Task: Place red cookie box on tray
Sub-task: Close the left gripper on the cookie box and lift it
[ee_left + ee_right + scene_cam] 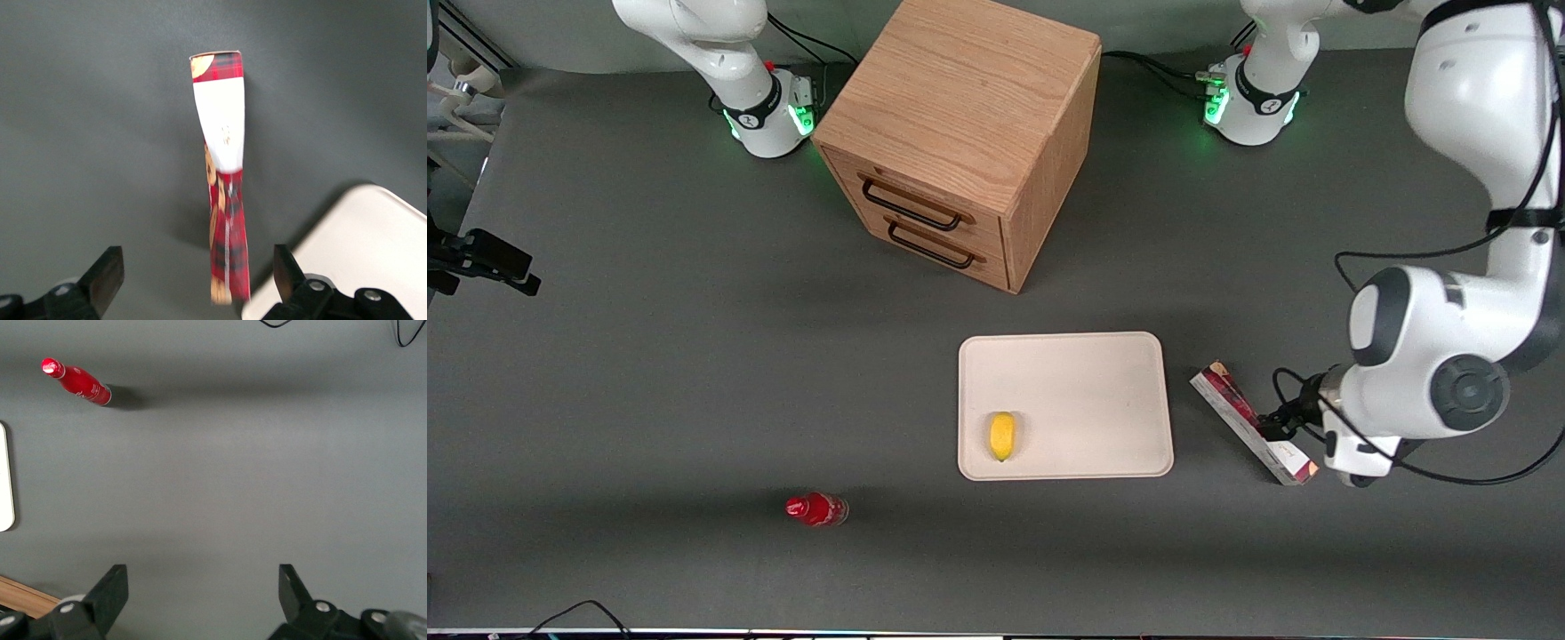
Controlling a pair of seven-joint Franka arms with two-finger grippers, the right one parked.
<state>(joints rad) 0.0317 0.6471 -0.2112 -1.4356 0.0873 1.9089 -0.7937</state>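
The red cookie box [1232, 400] stands on its thin edge on the grey table, beside the tray [1085, 373] toward the working arm's end. The left wrist view shows its plaid face and white label [223, 133]. My left gripper [1276, 425] is well above the box, near the end closer to the front camera. It is open [197, 280], with the fingers [107, 273] spread wide. The box's near end lies well below them, touching neither. The cream-white tray's corner [360, 247] lies close beside the box.
A yellow lemon [1002, 436] lies on the tray near its front edge. A small red bottle [816, 509] lies on the table toward the parked arm's end. A wooden two-drawer cabinet [960, 133] stands farther from the front camera than the tray.
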